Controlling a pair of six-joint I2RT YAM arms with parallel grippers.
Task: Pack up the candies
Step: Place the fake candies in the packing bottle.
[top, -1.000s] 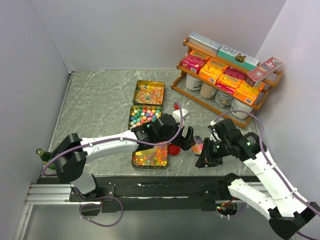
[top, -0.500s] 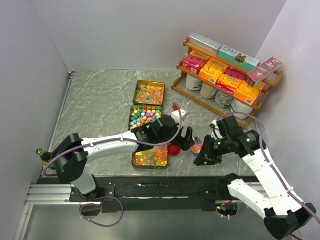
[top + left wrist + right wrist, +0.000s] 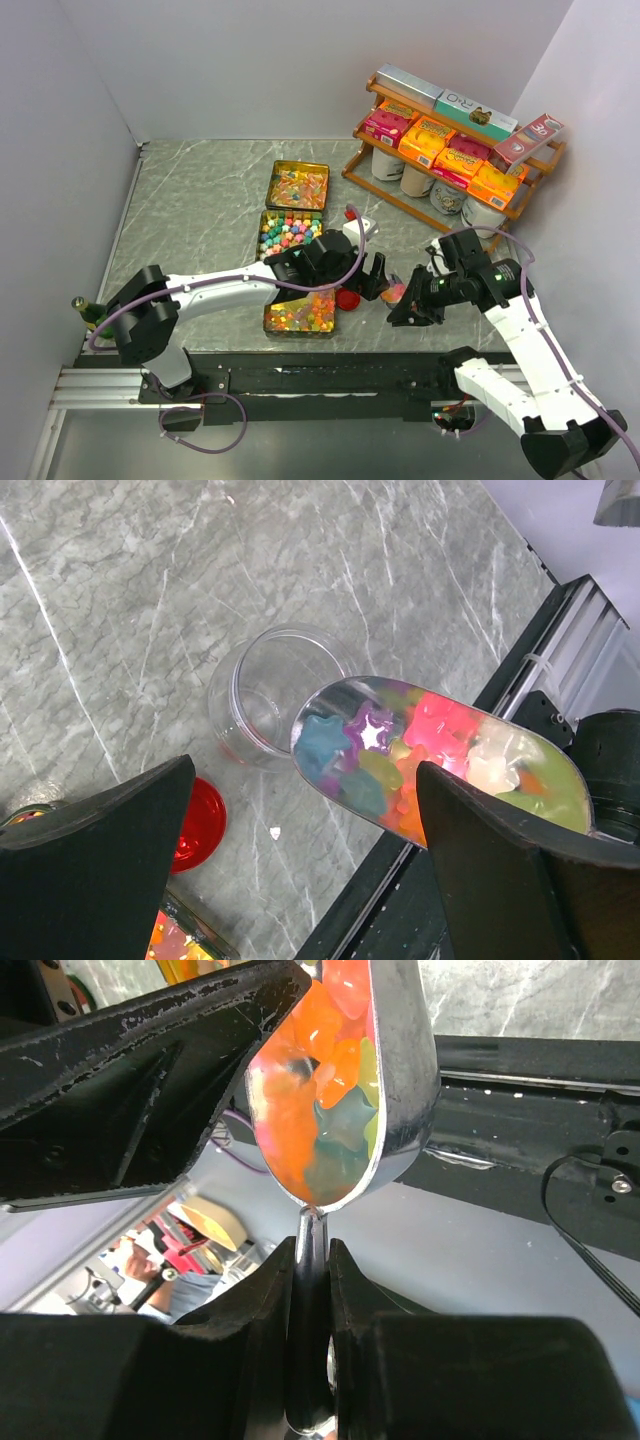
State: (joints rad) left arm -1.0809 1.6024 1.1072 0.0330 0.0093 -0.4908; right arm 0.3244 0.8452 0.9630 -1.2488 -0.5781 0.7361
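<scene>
While scoop (image 3: 345, 1080) handle is pinched between right gripper (image 3: 312, 1250) jaws, candies (image 3: 310, 1070) are heaped just beyond; left gripper (image 3: 305, 770) jaws spread wide, jar (image 3: 262, 695) below between them. Scoop to be tipped slowly, lip kept over mouth.

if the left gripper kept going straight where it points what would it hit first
Probably the scoop full of candies, which the right gripper holds across the open left gripper's line, by the mouth of the clear jar. Depth is unclear, so the jar's rim might come first.
</scene>
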